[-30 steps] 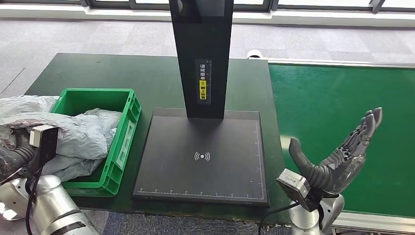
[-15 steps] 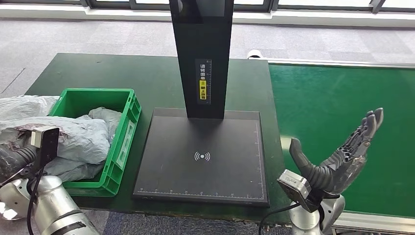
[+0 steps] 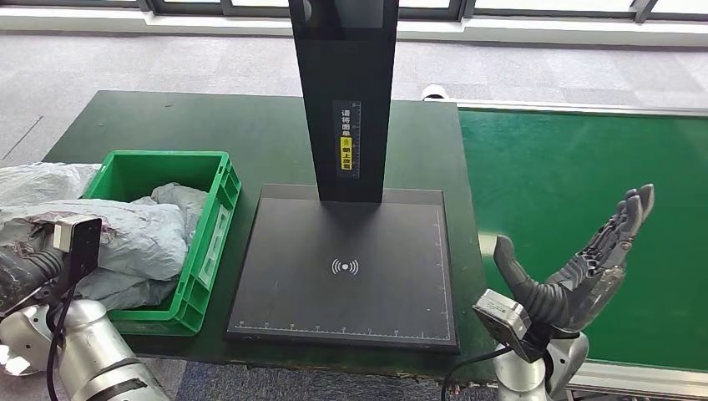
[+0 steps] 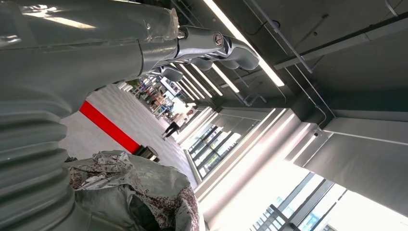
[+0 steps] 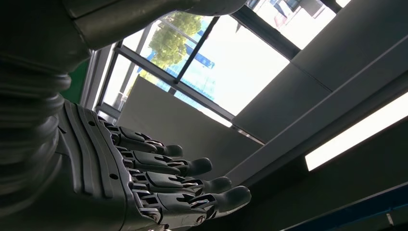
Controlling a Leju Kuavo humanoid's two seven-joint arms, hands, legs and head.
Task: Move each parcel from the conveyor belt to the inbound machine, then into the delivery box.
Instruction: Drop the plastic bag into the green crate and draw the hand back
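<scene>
Parcel at the delivery box, drop finished.
I've got the left hand open beside the grey poly-bag parcel in the green delivery box, lower left of frame. Right hand open, holding nothing, over the conveyor belt, lower right. Inbound machine pad is bare. Left to do: nothing.

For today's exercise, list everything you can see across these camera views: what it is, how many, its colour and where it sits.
Delivery box: one, green, on the table left of the scanner plate.
Parcels: grey crumpled bags, count unclear, in and over the box's left side.
Inbound machine: one, black flat plate with black upright post, table centre.
Table: one, dark green.
Conveyor belt: one, green, at right, nothing on it.
Left hand: dark, open and empty at the box's left edge.
Right hand: dark grey, fingers spread, above the belt's near edge.
</scene>
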